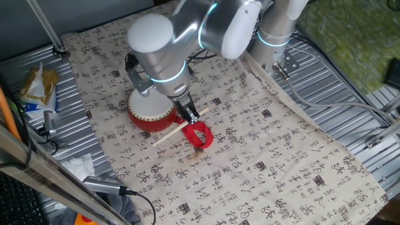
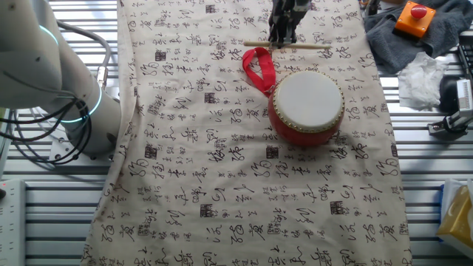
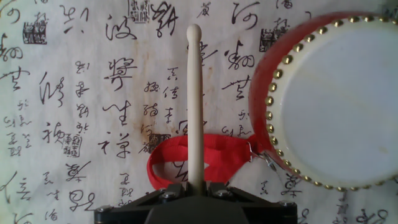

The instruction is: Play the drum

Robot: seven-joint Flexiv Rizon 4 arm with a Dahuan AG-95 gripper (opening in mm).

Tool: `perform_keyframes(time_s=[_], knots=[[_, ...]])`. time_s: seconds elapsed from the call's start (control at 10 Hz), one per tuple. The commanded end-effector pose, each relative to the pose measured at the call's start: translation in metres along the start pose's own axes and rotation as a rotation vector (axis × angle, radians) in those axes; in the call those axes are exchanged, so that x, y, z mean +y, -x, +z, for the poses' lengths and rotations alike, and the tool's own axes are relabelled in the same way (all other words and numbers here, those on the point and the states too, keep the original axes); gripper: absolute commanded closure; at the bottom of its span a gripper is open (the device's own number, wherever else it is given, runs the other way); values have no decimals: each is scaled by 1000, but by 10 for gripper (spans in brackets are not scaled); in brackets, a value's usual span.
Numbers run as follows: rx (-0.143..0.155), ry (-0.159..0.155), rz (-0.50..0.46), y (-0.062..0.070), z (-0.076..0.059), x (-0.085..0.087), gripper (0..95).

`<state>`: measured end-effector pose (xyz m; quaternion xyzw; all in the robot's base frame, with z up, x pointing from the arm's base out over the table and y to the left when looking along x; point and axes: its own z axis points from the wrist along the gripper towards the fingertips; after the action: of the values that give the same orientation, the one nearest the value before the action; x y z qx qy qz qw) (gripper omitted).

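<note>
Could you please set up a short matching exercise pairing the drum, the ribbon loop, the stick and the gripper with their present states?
Things:
1. drum
2. ribbon loop
3. stick
4. gripper

States:
A. lies flat on the cloth, red
B. shut on the stick
C. thin, pale, crosses above the ribbon
D. stands beside the stick, white skin up

Pairs: 1-D, 2-A, 3-C, 4-B

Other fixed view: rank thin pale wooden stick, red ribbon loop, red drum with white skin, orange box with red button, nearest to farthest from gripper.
1. Thin pale wooden stick: at the gripper fingertips, top of the cloth.
2. Red ribbon loop: just below, slightly to the image's left.
3. Red drum with white skin: lower, mid-cloth.
4. Orange box with red button: off the cloth, top-right corner.
</note>
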<state>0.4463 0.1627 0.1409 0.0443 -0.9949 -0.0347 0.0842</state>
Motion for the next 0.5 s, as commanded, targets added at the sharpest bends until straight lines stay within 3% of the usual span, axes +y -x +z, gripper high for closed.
perform_keyframes(time_s=[0.1, 0.2, 0.5], knots=[[-36, -3, -17, 0, -5, -1, 950], [-58, -14, -41, -1, -9, -2, 950], [-80, -31, -59, -1, -17, -3, 950]])
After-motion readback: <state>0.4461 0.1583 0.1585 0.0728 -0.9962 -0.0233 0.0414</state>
